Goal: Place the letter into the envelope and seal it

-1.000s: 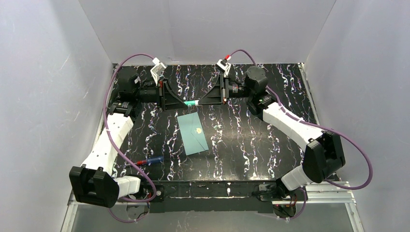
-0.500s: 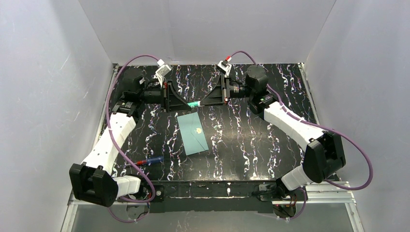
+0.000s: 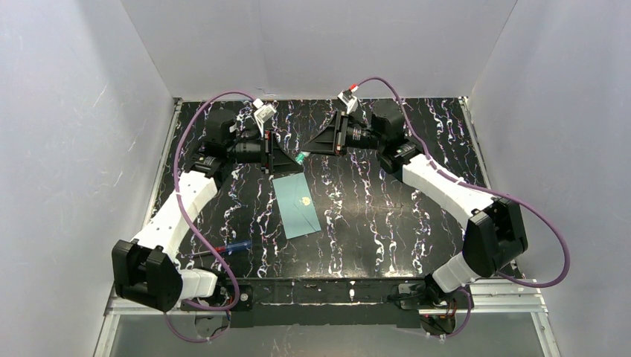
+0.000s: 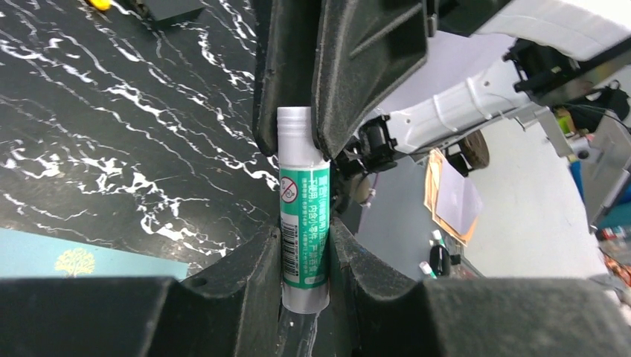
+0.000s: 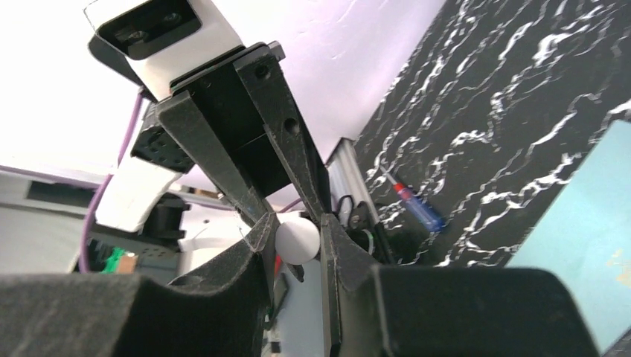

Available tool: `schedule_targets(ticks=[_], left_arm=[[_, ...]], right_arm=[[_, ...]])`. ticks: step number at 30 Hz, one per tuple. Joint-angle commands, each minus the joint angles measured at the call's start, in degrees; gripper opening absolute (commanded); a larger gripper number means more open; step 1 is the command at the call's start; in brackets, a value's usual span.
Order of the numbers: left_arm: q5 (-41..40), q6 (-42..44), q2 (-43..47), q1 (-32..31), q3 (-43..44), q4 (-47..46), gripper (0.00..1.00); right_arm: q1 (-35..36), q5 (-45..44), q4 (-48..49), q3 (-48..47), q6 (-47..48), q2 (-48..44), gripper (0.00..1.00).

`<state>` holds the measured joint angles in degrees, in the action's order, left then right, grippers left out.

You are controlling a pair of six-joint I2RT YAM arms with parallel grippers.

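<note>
A green-and-white glue stick [image 3: 300, 157] hangs above the table between both grippers. My left gripper [image 3: 289, 158] is shut on its lower body [image 4: 303, 223]. My right gripper [image 3: 309, 149] is shut on its white cap end [image 5: 298, 239]; in the left wrist view the right gripper's fingers [image 4: 357, 67] clamp the cap [image 4: 293, 123]. The teal envelope [image 3: 298, 204] lies flat just in front of them, flap side up, with its gold seal [image 3: 303, 200] showing. It also shows in the left wrist view [image 4: 45, 260] and the right wrist view [image 5: 588, 238]. The tan letter is out of view.
A blue-and-red screwdriver [image 3: 227, 248] lies near the front left of the black marbled table [image 3: 387, 223], and shows in the right wrist view [image 5: 417, 210]. A black block [image 4: 167, 7] sits at the back. White walls enclose the table on three sides.
Both grippers have shifted with the glue stick. The left gripper has moved right, the right gripper has drawn back and down, and the stick now tilts instead of lying level.
</note>
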<state>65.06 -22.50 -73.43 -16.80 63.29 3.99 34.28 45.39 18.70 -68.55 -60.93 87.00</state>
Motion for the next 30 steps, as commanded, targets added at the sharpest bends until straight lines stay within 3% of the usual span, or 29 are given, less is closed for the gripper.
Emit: schedule_targets(ticks=[1,8,16,21,25,26,28,30], left_arm=[[-10.81,0.7,2.42,-1.14,0.61,-9.32,0.0],[-20.18,-2.2,1.64,-0.77,-0.39,-11.2,0.0],[-23.72,-7.14,-1.45,-0.77,1.23,-15.33,0.0],[-23.07,-8.64,-3.2,-0.65,2.69,-17.34,0.0],[-12.79,-6.88,-2.81,-0.49,2.36,-17.31,0.0],[-9.6,-5.81,-2.17,-0.47,0.89,-17.28,0.0],[-4.52,-4.93,-0.91,-0.49,-1.78,-17.26,0.0],[-1.4,-4.0,0.39,-0.49,-4.58,-17.27,0.0]], right_arm=[[6.3,1.18,-16.25,-2.38,10.27,0.88,0.01],[6.67,0.66,-24.54,-2.03,17.81,1.77,0.01],[7.18,4.21,-19.83,0.27,15.95,3.67,0.01],[7.29,6.03,-17.23,0.79,14.72,4.1,0.01],[1.98,3.49,-10.1,1.89,8.77,1.27,0.01],[0.39,2.72,-9.51,0.96,8.34,0.43,0.06],[-2.62,1.24,-10.65,-1.55,8.24,-0.71,0.33],[-4.95,1.04,-10.35,-3.47,7.13,-1.12,0.52]])
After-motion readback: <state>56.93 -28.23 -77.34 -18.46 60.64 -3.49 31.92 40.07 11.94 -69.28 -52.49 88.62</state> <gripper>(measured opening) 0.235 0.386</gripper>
